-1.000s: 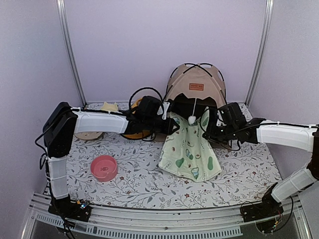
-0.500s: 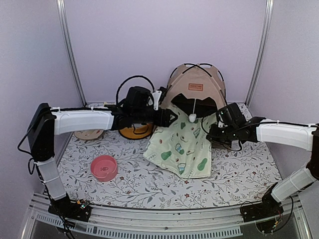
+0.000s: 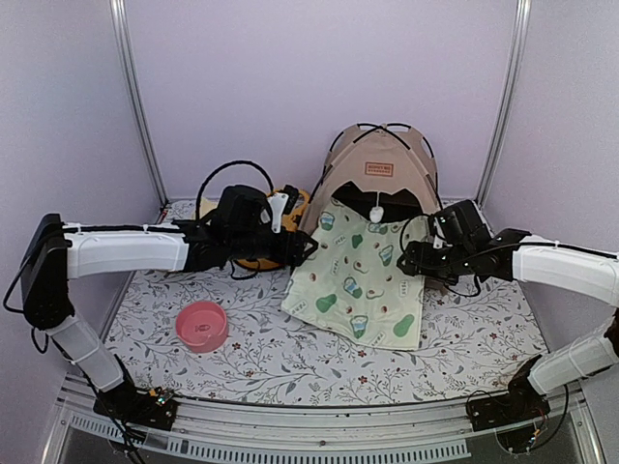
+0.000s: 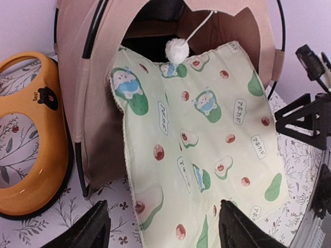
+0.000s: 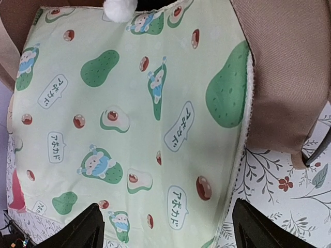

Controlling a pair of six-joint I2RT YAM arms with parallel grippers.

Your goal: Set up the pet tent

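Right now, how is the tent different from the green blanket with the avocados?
The pet tent stands up as a dome; the blanket lies spread out, spilling from its doorway onto the table. The pet tent is plain tan with black poles; the blanket is pale green with avocado pictures. Both are soft cloth.

Bright, soft, even light fell; faint shadows lay on the counter; the pet tent was dark inside; wrist views blurred slightly at edges.
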